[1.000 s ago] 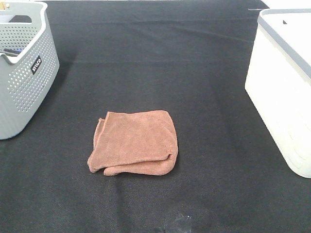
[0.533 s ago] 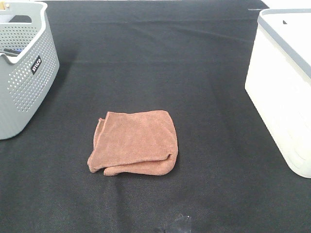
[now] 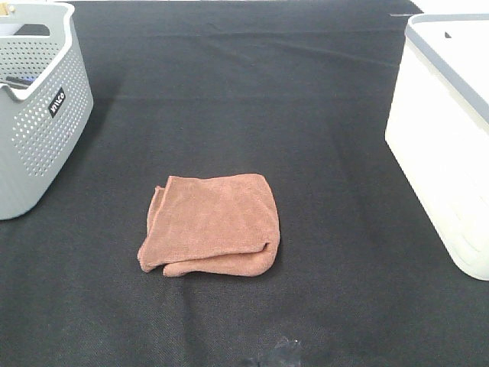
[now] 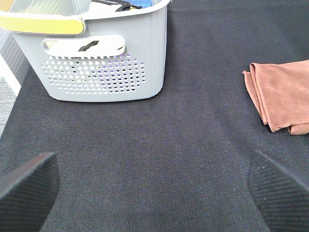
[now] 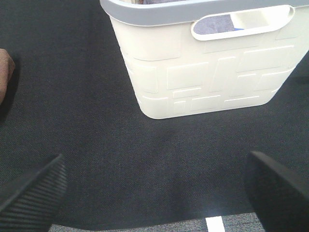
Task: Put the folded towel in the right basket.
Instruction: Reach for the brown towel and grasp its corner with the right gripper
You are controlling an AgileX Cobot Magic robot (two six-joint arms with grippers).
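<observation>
Towel [image 3: 210, 223] sits folded on the black cloth [image 3: 252, 92], a rust-brown square near the middle of the high view, toward the front; its layered loose edges face left, its thick rounded fold sits at the front right corner; it lies flat, and neither gripper is touching it.

Right basket [image 3: 447, 145], cream with a grey rim, stands upright at the right edge, well apart from the towel; something bluish shows through its handle slot in the right wrist view.

Left basket [image 3: 34, 107], grey and perforated, stands at the far left, also well clear; dark and blue items peek over its rim in the left wrist view.

Left gripper [image 4: 153, 193] hangs over bare cloth facing the left basket, jaws spread wide, towel off to one side.

Right gripper [image 5: 157, 193] hangs over cloth just in front of the right basket, jaws equally wide; only a sliver of towel shows at that view's edge.
</observation>
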